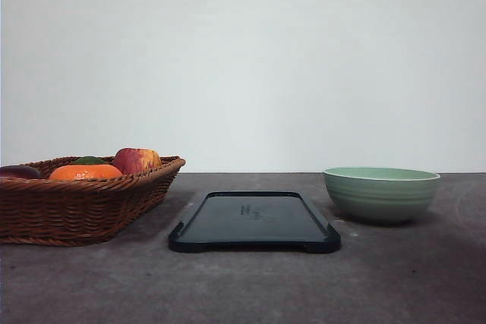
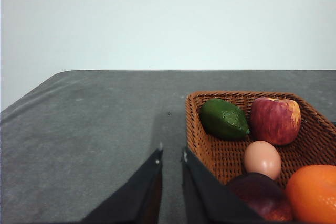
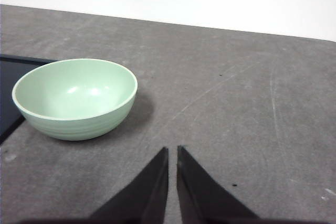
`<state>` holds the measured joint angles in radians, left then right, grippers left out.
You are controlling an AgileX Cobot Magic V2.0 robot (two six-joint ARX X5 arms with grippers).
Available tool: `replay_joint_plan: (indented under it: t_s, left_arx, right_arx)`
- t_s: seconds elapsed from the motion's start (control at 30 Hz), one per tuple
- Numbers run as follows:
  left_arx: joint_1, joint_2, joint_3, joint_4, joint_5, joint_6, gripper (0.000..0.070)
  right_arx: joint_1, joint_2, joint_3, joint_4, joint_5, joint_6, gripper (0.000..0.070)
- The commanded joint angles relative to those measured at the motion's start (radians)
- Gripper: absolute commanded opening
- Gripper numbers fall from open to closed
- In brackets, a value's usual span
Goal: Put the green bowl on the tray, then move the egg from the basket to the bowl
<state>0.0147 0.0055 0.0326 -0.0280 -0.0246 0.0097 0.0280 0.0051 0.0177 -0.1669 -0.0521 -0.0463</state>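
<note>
The front view sits low, almost level with the grey table, facing a white wall with the basket on the left, the tray in the middle and the green bowl on the right. The left wrist view looks forward and slightly down past the left gripper, close to the basket, so its contents show from above. The right wrist view looks down over the right gripper, near the green bowl, with a tray edge. Each wrist view shares one side of the front scene.
</note>
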Motion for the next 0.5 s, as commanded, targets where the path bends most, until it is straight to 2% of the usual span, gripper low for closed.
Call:
replay_joint_plan:
  t_s: [0.0,0.3,0.47]
  left_arx:
    - [-0.001,-0.001,-0.019,0.006,-0.002,0.000,0.0067]
    - [-0.001,-0.001,-0.019,0.018,-0.002,-0.015,0.0067]
    - [-0.001,-0.001,-0.019,0.031,-0.002,-0.157,0.0066]
  right_arx:
    - [0.002,-0.002,-0.005,0.010,0.001,-0.007,0.0023]
    - [0.002,-0.002,-0.005,0.046,0.004,-0.006,0.0023]
    - [0.002,-0.002,-0.005,0.070,0.002,-0.004,0.0023]
